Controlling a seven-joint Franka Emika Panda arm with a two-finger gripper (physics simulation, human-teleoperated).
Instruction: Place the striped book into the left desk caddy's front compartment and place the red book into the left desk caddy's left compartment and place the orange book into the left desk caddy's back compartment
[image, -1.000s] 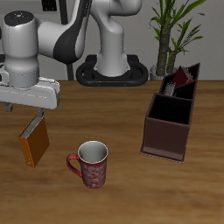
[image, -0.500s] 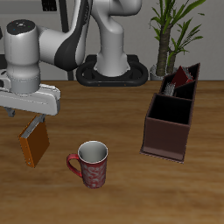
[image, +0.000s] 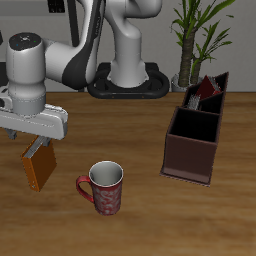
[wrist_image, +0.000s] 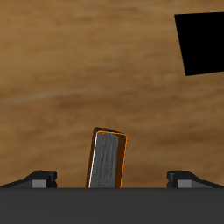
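Tabletop: orange book (image: 38, 168) below open pincer (image: 38, 143)

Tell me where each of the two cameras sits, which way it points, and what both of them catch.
Exterior view: in front of the table and above, facing the arm; shows the gripper over the orange book, the mug and the desk caddy.
Wrist view: on the gripper, looking down between open fingers at the table.
Shared: the orange book.
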